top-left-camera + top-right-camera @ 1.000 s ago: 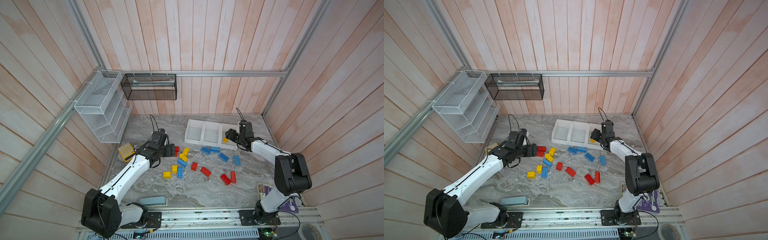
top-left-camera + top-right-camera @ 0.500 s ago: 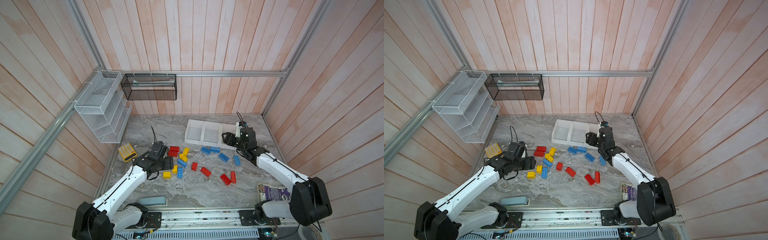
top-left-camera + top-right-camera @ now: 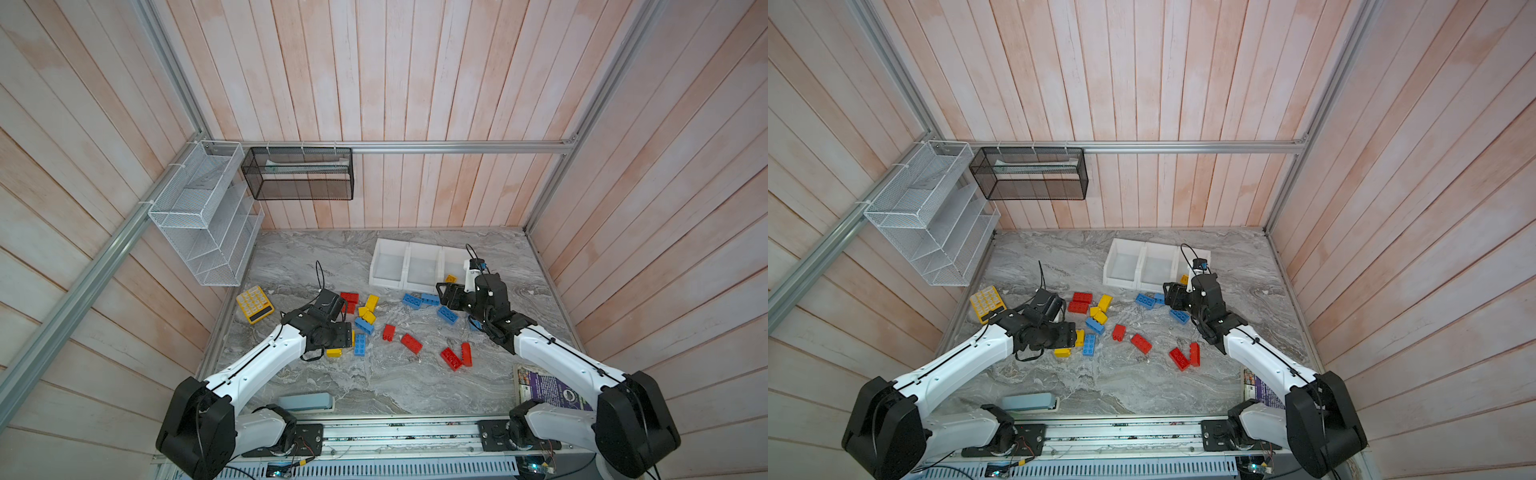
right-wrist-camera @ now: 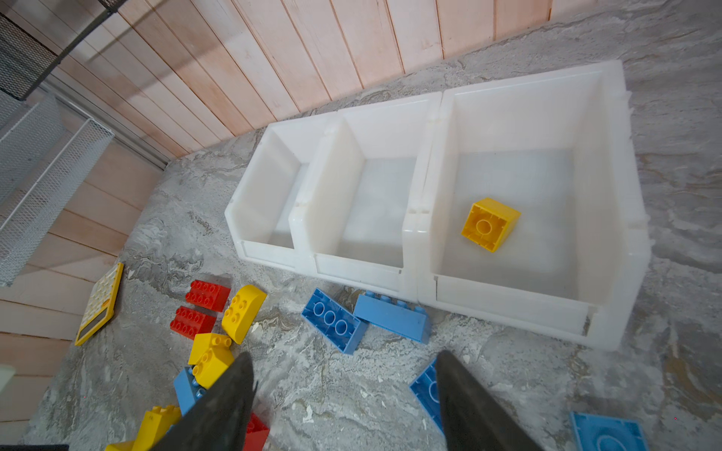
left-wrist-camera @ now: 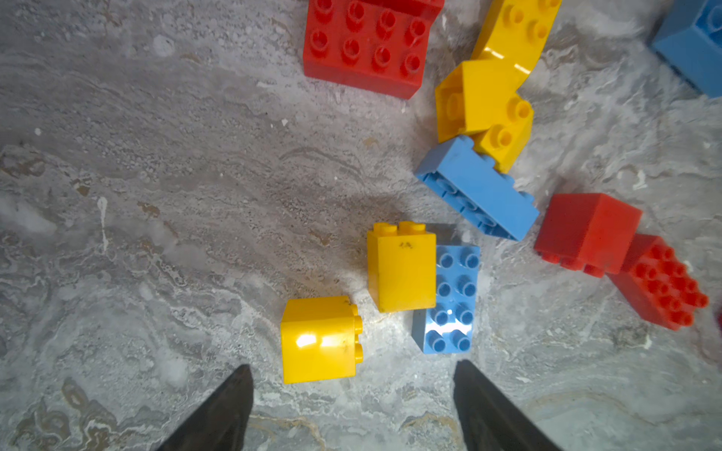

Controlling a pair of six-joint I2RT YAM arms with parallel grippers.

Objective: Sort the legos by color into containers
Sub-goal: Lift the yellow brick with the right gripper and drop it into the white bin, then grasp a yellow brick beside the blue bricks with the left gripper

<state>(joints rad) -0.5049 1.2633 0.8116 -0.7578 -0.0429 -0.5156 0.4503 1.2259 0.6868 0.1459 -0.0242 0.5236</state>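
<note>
Covering part of a yellow lego (image 3: 333,353) with the left arm (image 3: 266,357); cropping a blue lego (image 5: 693,47) at the left wrist view's edge.

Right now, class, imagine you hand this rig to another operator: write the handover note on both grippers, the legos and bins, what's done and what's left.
Left gripper: open, empty, just short of a yellow brick lying on its side.
Right gripper: open, empty, above the table in front of the containers.
Done: one yellow lego lies in the bin nearest the right arm; the other two bins are empty.
Left: every other red, blue and yellow lego is loose on the table, including a blue brick right before the bins.
</note>
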